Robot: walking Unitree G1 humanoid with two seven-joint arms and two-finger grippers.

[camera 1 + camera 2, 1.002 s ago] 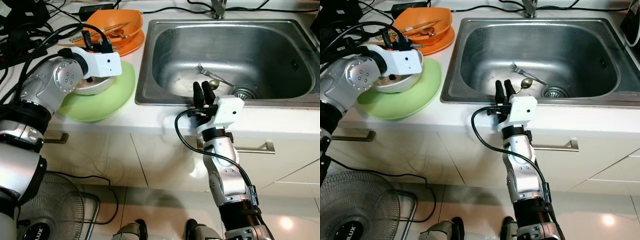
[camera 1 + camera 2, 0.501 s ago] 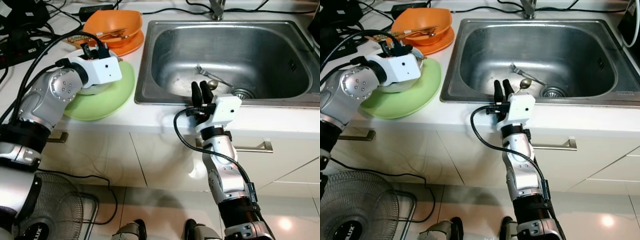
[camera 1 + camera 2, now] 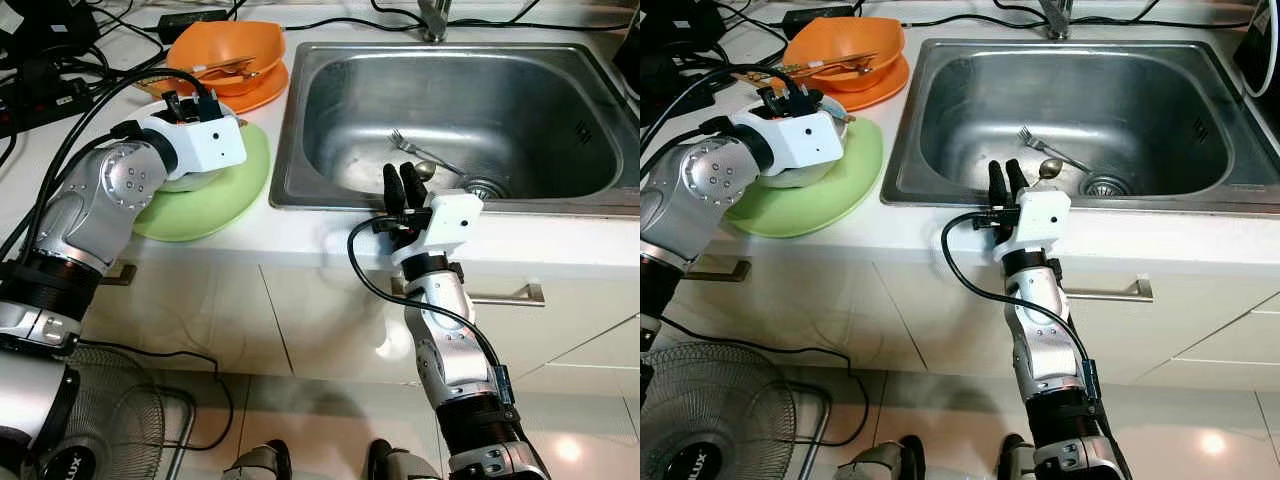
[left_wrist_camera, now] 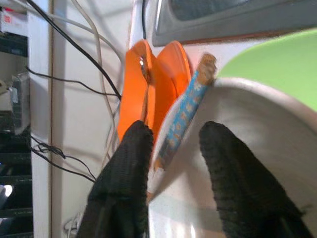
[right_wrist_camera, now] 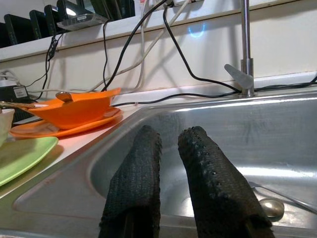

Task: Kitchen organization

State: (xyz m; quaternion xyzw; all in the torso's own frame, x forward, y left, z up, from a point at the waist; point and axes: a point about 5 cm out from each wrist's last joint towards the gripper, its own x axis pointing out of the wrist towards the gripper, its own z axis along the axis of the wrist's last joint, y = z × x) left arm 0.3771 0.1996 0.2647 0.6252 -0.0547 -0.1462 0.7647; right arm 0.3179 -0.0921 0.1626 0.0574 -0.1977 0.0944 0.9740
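The left gripper [image 4: 171, 148] hovers over the white bowl [image 4: 257, 129] that sits on the green plate [image 3: 215, 190], near the bench's front edge and just beside the sink's left rim. In the left wrist view its two black fingers [image 4: 126, 163] stand apart, and a blue-and-white patterned utensil handle [image 4: 182, 119] leans on the bowl's rim in the gap between them. Whether either finger touches the handle I cannot tell; the grip is not closed on it.

Behind the green plate, toward the back of the bench, an orange bowl [image 3: 225, 45] rests on an orange plate [image 3: 262, 88], with utensils lying across the bowl. Black cables [image 3: 60, 70] run over the bench's back left corner.

The right gripper [image 3: 403, 185] points forward at the front edge of the steel sink [image 3: 320, 100], its fingers [image 5: 136, 183] nearly together with only a slim gap and nothing held. Inside the sink, a fork [image 3: 420, 150] lies on the basin floor and a spoon [image 3: 428, 170] lies just beyond the right gripper's tips, both near the drain [image 3: 485, 187]. The tap [image 5: 243, 49] rises at the sink's back rim.

A fan [image 3: 710, 420] stands on the floor below the bench's left end.
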